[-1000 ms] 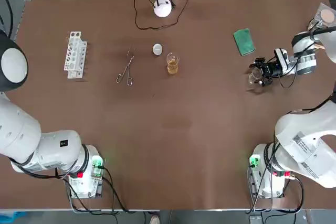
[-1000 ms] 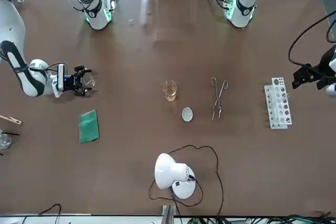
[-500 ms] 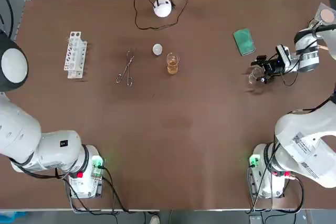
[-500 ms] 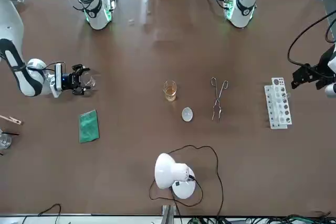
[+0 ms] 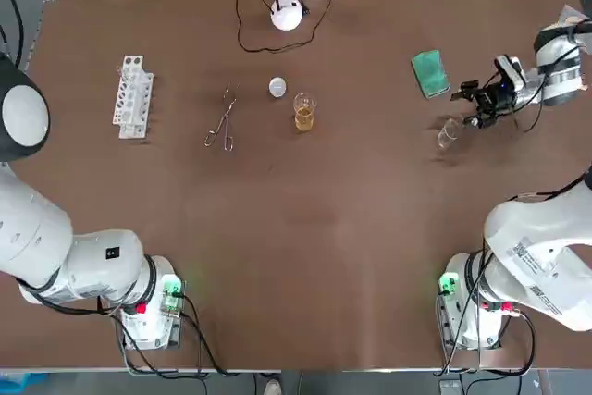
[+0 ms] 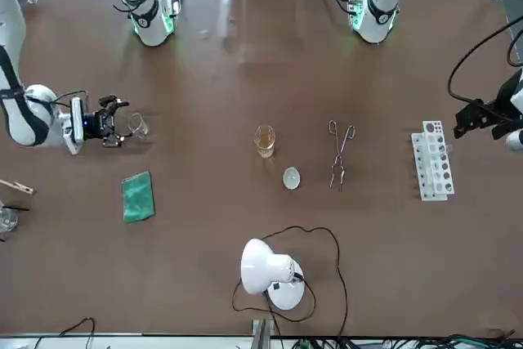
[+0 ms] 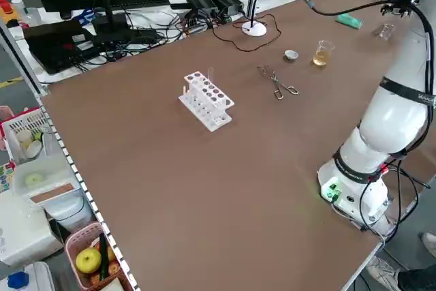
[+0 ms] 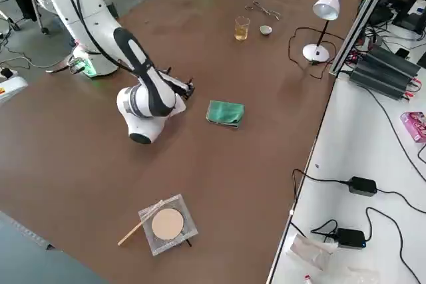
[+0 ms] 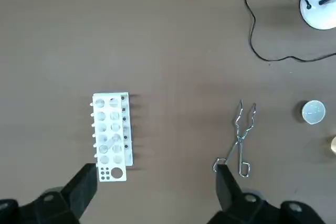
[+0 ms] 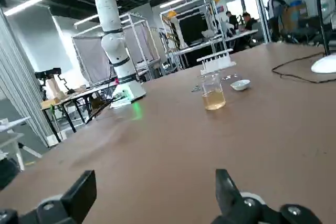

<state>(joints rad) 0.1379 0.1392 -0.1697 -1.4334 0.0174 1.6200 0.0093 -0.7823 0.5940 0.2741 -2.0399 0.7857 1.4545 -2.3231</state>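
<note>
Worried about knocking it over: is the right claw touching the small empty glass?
Apart. The top view shows a plain gap between the open right claw and the small empty glass.

The desk [image 5: 351,228] is showing a smooth, matt brown top, catching only soft glare. The small beaker [image 5: 448,133] is gleaming clear and glassy near the right gripper [image 5: 466,105], which is looking like matt black plastic. The cloth [image 5: 429,73] is lying soft and green, the tongs [image 5: 222,122] are glinting as bare metal wire, and the test tube rack [image 5: 132,96] is reading as smooth white plastic. The lamp [image 5: 287,14] is shining glossy white.
</note>
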